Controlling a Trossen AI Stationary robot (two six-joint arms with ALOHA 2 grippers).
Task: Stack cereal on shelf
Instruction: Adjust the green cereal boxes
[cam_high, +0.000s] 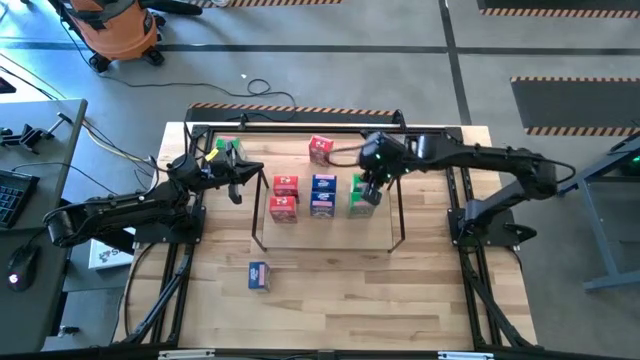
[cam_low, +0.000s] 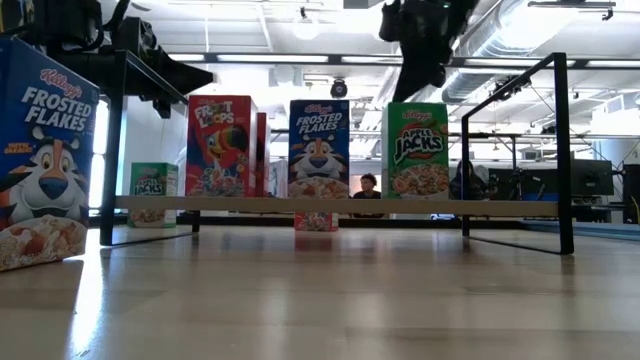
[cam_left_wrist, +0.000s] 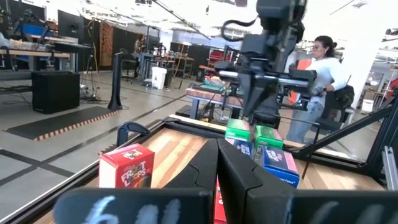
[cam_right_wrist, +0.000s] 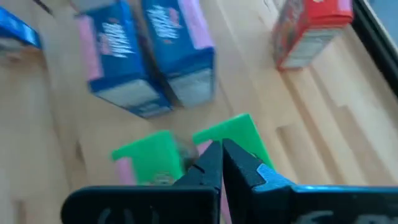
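The shelf (cam_high: 401, 215), a low black-wire rack, stands mid-table. On it stand two red (cam_high: 284, 196), two blue (cam_high: 322, 194) and two green (cam_high: 356, 196) cereal boxes, upright in rows; the low view shows a red (cam_low: 220, 145), a blue (cam_low: 318, 148) and a green front (cam_low: 417, 150). My right gripper (cam_right_wrist: 221, 154) hangs shut just above the green boxes (cam_right_wrist: 229, 132), clear of them in the low view (cam_low: 425, 45). My left gripper (cam_high: 238, 178) waits shut at the shelf's left, beside a loose green box (cam_high: 228, 150).
A loose red box (cam_high: 320, 148) stands behind the shelf at the far side, and a blue one (cam_high: 259, 275) lies near the front left. A black rail frame (cam_high: 300, 110) borders the tabletop. A person (cam_left_wrist: 323, 81) stands beyond the table.
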